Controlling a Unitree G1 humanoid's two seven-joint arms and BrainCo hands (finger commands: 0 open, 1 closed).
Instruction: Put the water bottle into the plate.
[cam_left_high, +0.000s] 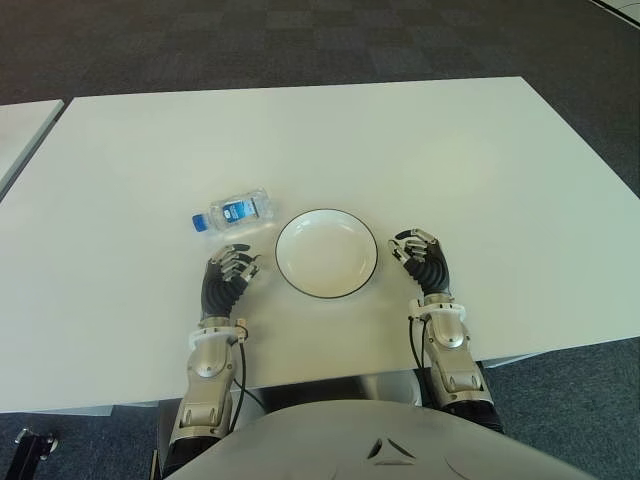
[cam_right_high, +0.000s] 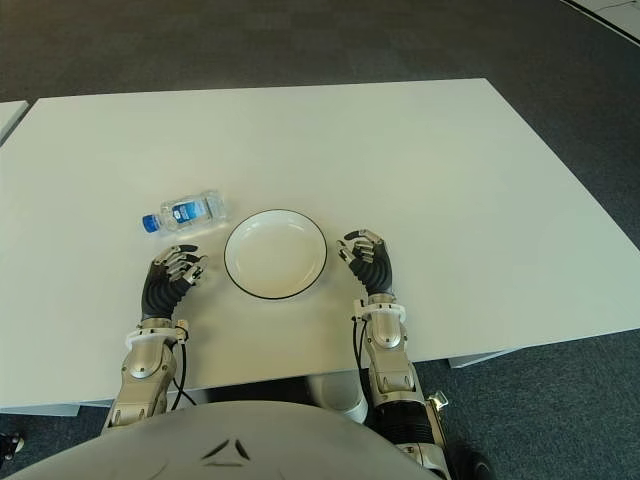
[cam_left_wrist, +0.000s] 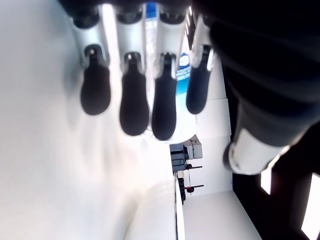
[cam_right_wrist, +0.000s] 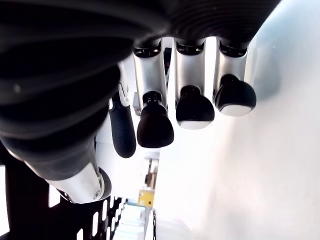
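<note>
Hovering empty-fingered left hand (cam_left_high: 232, 272) near water bottle (cam_left_high: 233, 211)

Both hands, the left hand (cam_left_high: 231, 268) and the right hand (cam_left_high: 419, 250), are built with silver finger links and black rubber fingertip pads (cam_left_wrist: 134, 105). Black ribbed wrist boots, grey forearm housings and thin black cables are observed.

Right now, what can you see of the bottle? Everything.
The bottle is small, clear plastic, with a blue label round its middle and a blue cap. It lies on its side on the white table, cap end pointing to the robot's left. It sits apart from the plate, on the plate's left and a little farther out. The left hand is just short of it; nothing grips it.
</note>
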